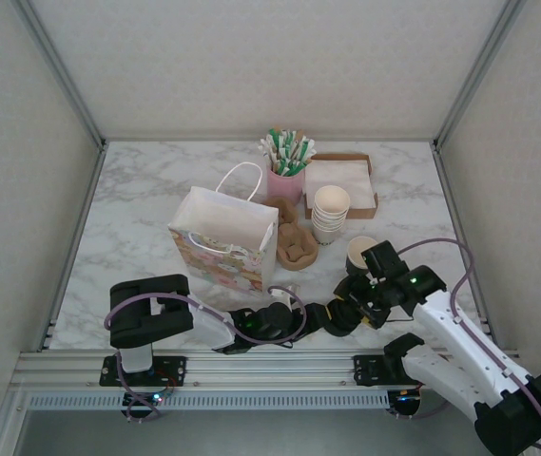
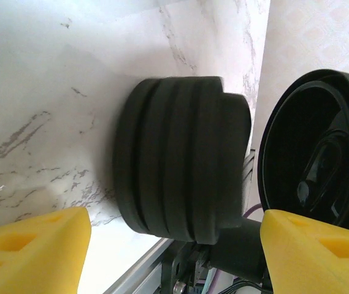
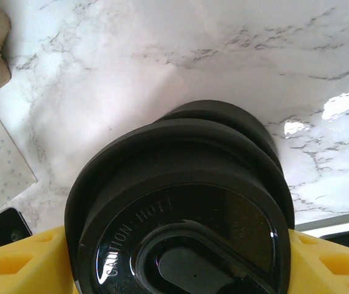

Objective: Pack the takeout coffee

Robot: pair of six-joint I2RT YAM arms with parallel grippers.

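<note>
Top external: both arms reach inward and meet low over the front of the marble table (image 1: 146, 218).
Coffee cup: a lone cream paper cup (image 1: 361, 252) stands upright on the marble, in front of the stack of lidless cups (image 1: 330, 213) and just right of the cardboard cup carrier (image 1: 295, 243). Its top looks open, with no lid on it.
Right gripper (image 3: 174, 269): closed on a single black lid (image 3: 180, 239). Its yellow fingers (image 3: 21, 266) press in from both sides of the rim. "CAUTION HOT" reads on the lid's top.
Left wrist view: the same lid shows its hollow underside, with no cup beneath it.
Lid pile (image 2: 177, 156): several black lids are nested together and lie flat on the marble, just beyond the held lid.
Left gripper (image 2: 175, 236): open wide, a yellow finger low on each side of the lid pile. Whether either finger touches the pile cannot be told.
Gift bag (image 1: 224, 249): white and patterned, it stands upright with its mouth open and one handle up, left of the carrier.
Back of table: a pink holder of green-and-white sticks (image 1: 287, 169) stands beside a cardboard tray of napkins (image 1: 342, 182).
</note>
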